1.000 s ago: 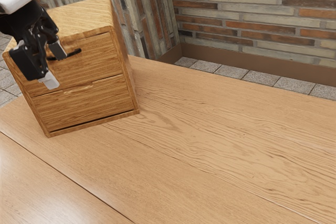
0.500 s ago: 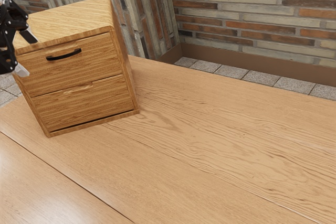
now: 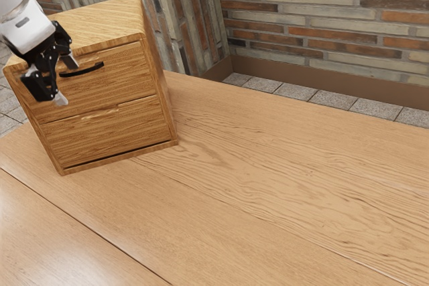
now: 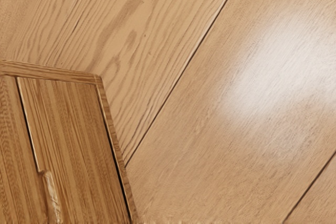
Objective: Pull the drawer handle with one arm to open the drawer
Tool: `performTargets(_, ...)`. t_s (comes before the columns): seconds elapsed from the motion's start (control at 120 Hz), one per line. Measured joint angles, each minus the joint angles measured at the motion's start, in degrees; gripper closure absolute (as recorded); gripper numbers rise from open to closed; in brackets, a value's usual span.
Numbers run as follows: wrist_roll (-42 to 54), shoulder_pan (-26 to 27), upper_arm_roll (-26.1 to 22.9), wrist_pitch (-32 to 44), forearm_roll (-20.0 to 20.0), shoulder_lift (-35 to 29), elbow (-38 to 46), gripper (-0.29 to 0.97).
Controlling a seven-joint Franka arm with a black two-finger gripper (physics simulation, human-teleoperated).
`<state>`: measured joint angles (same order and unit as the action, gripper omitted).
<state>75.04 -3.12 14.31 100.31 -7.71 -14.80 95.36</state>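
Two fingers [image 3: 69, 62], spread wide and pinching nothing, poised at the end of the black handle [image 3: 82, 69] toward the exterior view's left, one tip above the bar, the other below. Hard to tell whether truly around the bar or merely in front of it. Handle fixed across the upper drawer [image 3: 100, 84] of the wooden cabinet [image 3: 100, 21], standing on the tabletop [image 3: 268, 165] at the exterior view's left; drawer front apparently flush, not drawn out.

Likeliest failure: closing so near the bar's end, slipping off and grabbing air. Next: pulling off-axis from that side, jamming the drawer or dragging the whole cabinet across the tabletop. Safer to centre on the bar, pinch firmly, then pull straight along the drawer's travel
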Motion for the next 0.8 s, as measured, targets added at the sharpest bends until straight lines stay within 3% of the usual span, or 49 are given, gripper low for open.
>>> performTargets(0.242,-0.97,0.03,0.63,2.25,-0.26,11.21,-6.76,0.00)
performTargets(0.542,-4.10,0.62,5.32,3.61,-1.22,12.42,-7.61,0.00)
performTargets(0.8,-6.41,-5.30,6.04,4.64,-1.06,16.32,-12.20,0.00)
